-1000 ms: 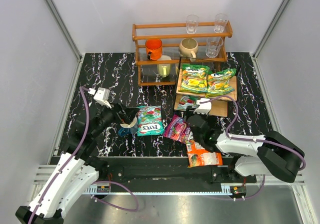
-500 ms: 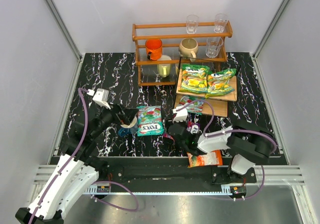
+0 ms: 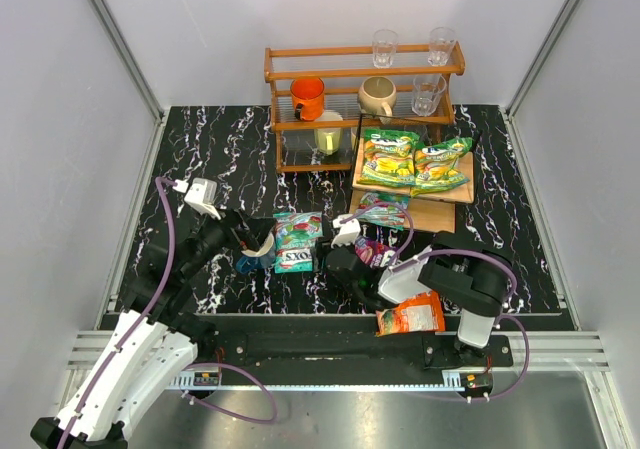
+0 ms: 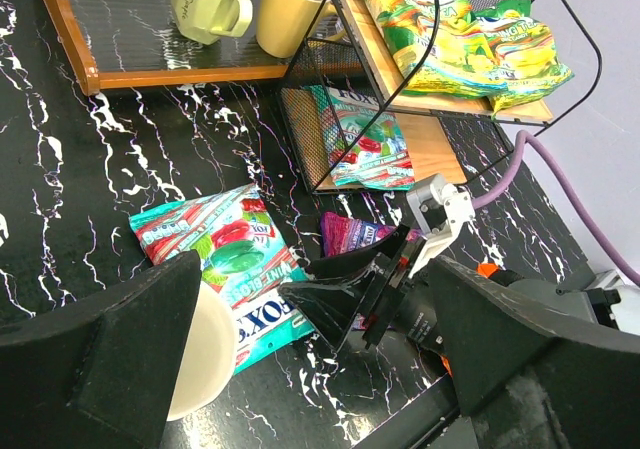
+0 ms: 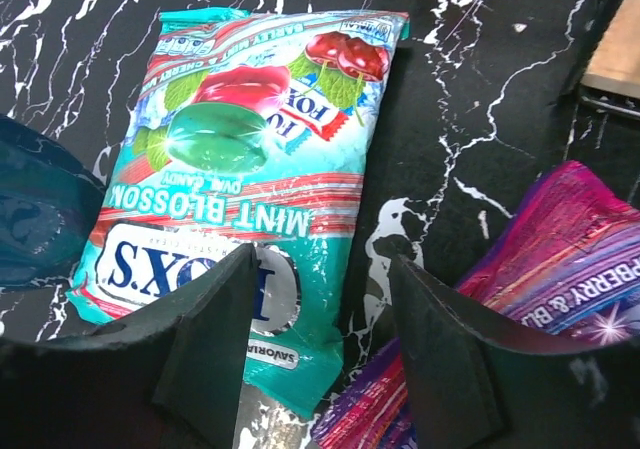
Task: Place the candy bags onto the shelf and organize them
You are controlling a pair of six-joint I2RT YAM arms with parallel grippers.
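The shelf [image 3: 455, 197] stands at the right. Two green-yellow candy bags [image 3: 390, 157] [image 3: 441, 165] lie on its upper board and a teal one [image 3: 384, 207] on its lower board. Another teal Fox's bag [image 5: 230, 159] lies flat on the table. My right gripper [image 5: 330, 349] is open low over that bag's near right corner, one finger on each side. A purple bag [image 5: 560, 269] lies just to its right, and an orange bag [image 3: 411, 315] sits near the front edge. My left gripper [image 3: 255, 244] is open above the mug.
A blue-and-cream mug [image 4: 205, 349] stands on the table below my left gripper's left finger. An orange-brown rack [image 3: 360, 69] with cups and glasses stands at the back. A black wire frame [image 4: 500, 29] surrounds the shelf. My two grippers are close together at the table's front middle.
My right arm swung left from the shelf's lower board, where a teal bag now lies, to the teal bag on the table. The left arm has stayed put.
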